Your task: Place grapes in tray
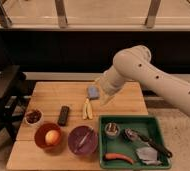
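Note:
The grapes (33, 116) are a small dark reddish cluster at the left edge of the wooden table, apparently in a small pale dish. The green tray (102, 136) lies at the front right of the table. My gripper (105, 99) hangs from the white arm (138, 67) over the middle of the table, just right of a blue-grey sponge (93, 92). It is far right of the grapes and above the tray's far left corner. Nothing shows in it.
The tray holds a carrot (119, 158), a small tin (112, 130), a dark utensil (144, 141) and a grey crumpled item (147, 155). A purple bowl (83, 140), an orange-red bowl (42, 143) with a round fruit (51, 137), a black remote (63, 115) and a yellow item (87, 109) lie between.

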Robot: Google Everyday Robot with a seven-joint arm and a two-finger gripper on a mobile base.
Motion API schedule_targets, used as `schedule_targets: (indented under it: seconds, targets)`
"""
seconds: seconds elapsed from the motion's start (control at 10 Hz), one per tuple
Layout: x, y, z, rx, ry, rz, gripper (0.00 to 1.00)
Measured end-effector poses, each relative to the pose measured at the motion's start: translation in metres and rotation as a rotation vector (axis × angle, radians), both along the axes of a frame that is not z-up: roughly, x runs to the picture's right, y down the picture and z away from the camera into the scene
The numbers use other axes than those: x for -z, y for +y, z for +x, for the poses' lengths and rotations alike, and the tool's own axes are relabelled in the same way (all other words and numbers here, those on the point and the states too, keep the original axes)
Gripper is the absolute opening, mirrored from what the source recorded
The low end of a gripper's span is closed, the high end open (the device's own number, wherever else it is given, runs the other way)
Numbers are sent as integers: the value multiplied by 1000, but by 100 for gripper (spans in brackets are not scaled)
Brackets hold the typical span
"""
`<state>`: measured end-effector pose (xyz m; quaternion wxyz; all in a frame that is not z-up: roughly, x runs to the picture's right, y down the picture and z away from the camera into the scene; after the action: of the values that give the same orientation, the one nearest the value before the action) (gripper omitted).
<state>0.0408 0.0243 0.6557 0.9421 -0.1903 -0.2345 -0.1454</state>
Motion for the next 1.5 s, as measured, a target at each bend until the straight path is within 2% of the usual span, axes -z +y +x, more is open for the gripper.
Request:
schedule_targets:
  seconds: [0.4, 0.7, 1.1, 1.2, 1.3, 1.5]
  targets:
    - [0, 1, 1, 3, 0, -3, 65]
    - [-6, 8, -16, 67, -50, -22, 65]
    - [-25, 7, -106, 154, -183, -39, 65]
    - [-32, 9, -141, 192, -238, -49, 65]
    - [-35, 11, -155, 206, -260, -54, 65]
    - [-47, 24, -212, 266, -349, -83, 65]
